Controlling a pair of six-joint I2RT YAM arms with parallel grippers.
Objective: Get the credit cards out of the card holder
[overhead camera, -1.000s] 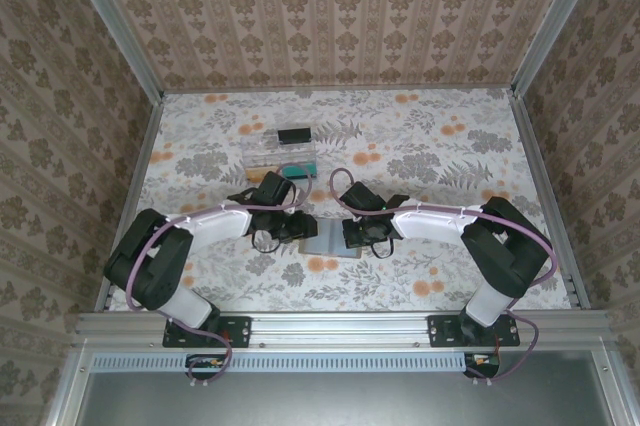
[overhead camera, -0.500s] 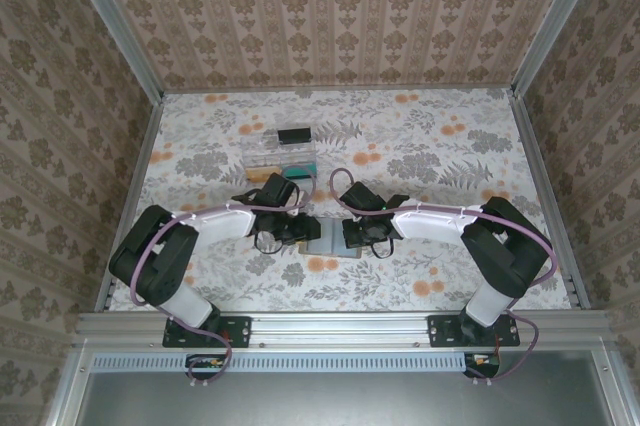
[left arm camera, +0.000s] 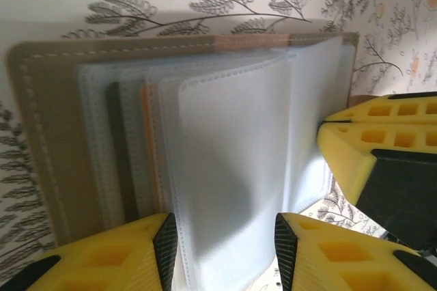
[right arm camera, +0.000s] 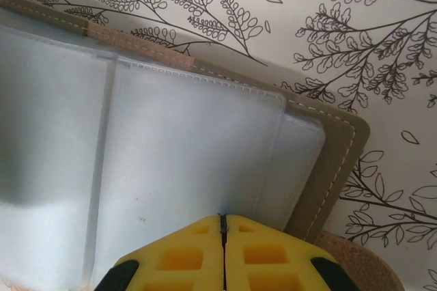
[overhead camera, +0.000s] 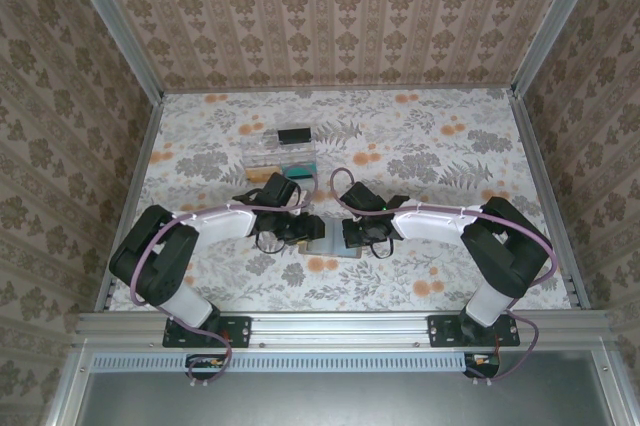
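Note:
The card holder (overhead camera: 331, 240) lies open on the table between my two grippers. In the left wrist view its taupe cover (left arm camera: 48, 141) is at the left and several translucent sleeves fan across it. The thin orange edge of one of the credit cards (left arm camera: 145, 154) shows between the sleeves, with a dark card edge (left arm camera: 115, 154) beside it. My left gripper (left arm camera: 225, 229) is open, its jaws standing either side of the top sleeve without pinching it. My right gripper (right arm camera: 223, 217) is shut, its tips resting on a sleeve near the holder's right cover (right arm camera: 338, 161). Its yellow fingers (left arm camera: 369, 144) show at the right of the left wrist view.
A clear plastic tray (overhead camera: 266, 156) stands just behind the left gripper, holding a black item (overhead camera: 293, 134) and a teal one (overhead camera: 296, 170). The floral table runs to metal-framed walls on three sides.
My left gripper has shifted slightly right, onto the holder, and its jaws have spread a little wider. The right arm has stayed put.

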